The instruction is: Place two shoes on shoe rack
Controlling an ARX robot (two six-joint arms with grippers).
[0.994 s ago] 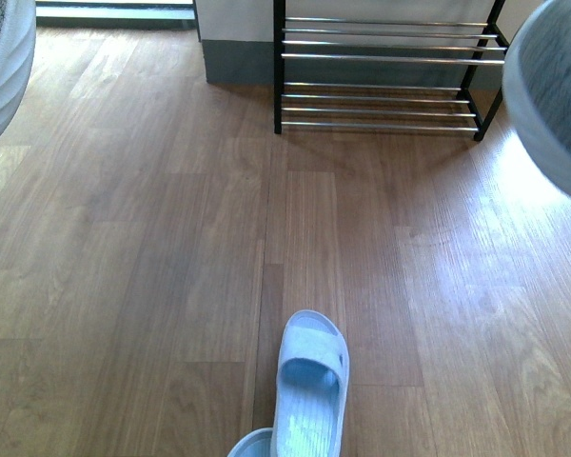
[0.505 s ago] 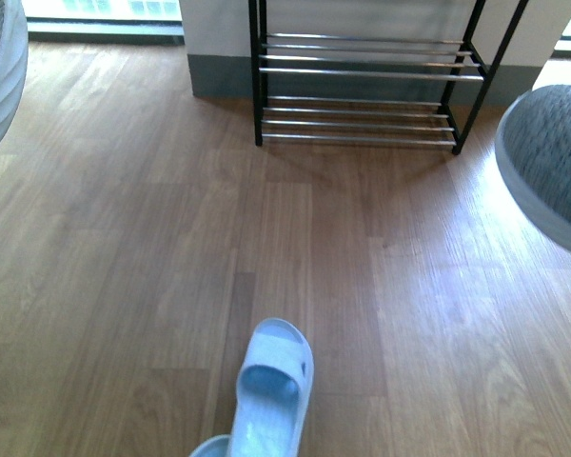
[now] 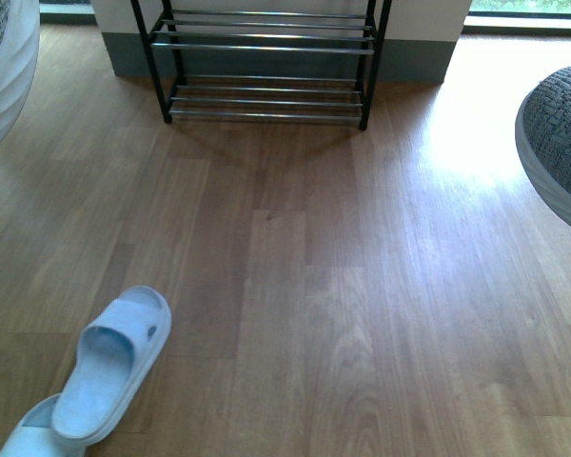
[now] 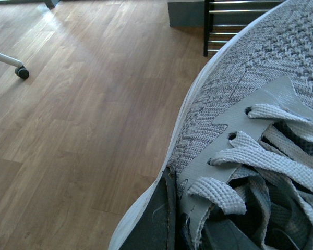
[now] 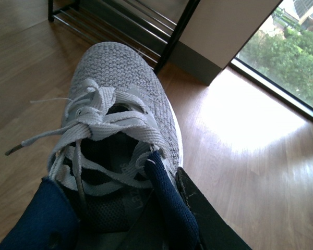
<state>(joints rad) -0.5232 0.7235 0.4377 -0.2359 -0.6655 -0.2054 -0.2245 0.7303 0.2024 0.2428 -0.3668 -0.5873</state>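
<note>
Both grey sneakers are held aloft; the shoe rack is at top centre of the front view.
The left sneaker point(image 3: 0, 67) is at the upper-left edge and the right sneaker point(image 3: 557, 143) at the right edge, both clear of the wood floor point(image 3: 362, 286). The shoe rack point(image 3: 266, 46) stands against the wall. The left gripper point(image 4: 167, 229) is clamped on the left sneaker's collar. The right gripper point(image 5: 180, 208) pinches the right sneaker's collar with one black finger outside. The slides point(image 3: 114, 362) lie at lower left, overlapping.
</note>
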